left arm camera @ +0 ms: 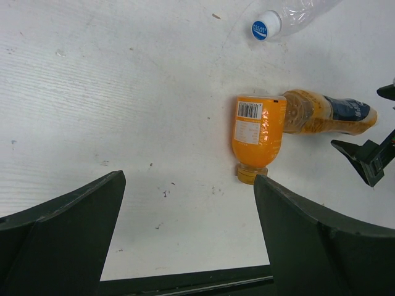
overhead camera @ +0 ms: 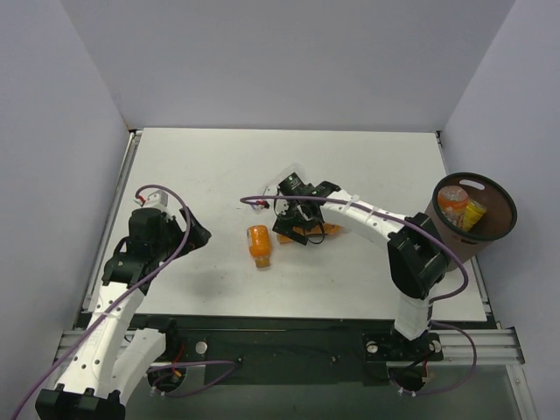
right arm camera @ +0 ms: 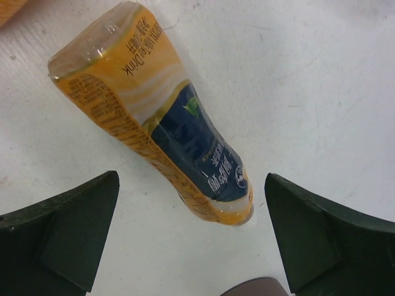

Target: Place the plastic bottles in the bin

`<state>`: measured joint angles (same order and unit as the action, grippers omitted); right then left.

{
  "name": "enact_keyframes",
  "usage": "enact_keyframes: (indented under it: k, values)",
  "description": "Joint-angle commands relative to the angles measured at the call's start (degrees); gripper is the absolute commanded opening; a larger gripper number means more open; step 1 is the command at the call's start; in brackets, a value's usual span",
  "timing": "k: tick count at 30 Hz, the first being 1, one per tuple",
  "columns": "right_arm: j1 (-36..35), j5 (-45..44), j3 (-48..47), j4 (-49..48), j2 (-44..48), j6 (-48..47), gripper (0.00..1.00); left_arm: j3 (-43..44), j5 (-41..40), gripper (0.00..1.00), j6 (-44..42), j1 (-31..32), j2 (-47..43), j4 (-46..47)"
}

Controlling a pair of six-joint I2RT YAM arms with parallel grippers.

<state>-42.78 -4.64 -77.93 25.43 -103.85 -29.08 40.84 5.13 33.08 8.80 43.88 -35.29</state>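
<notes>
A dark-labelled bottle of orange drink lies on the white table. Its narrow end is between the fingers of my open right gripper, which hovers just over it without touching; in the top view the gripper covers most of this bottle. An orange bottle lies just to its left, also seen in the left wrist view beside the dark-labelled one. A clear bottle lies behind them. My left gripper is open and empty, well left of the bottles. The bin stands far right.
Inside the bin lie an orange bottle and a yellow one. The bin sits at the table's right edge against the right wall. Grey walls close in the left, back and right sides. A black rail runs along the near edge.
</notes>
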Motion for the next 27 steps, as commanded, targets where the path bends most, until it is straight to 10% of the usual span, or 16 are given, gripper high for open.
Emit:
enact_keyframes:
  k: [1,15,27]
  values:
    - [0.25,2.88,-2.40,3.66,-3.36,-1.86,0.96,0.03,-0.47,0.97,-1.00,-0.45,-0.72,1.80]
    - [2.26,8.58,-1.17,1.82,-4.08,5.08,0.47,-0.23,1.64,0.97,-1.53,-0.54,0.68,2.50]
    - [9.20,11.94,2.00,1.46,12.00,18.52,0.37,-1.29,2.96,0.97,-1.44,-0.62,1.12,4.26]
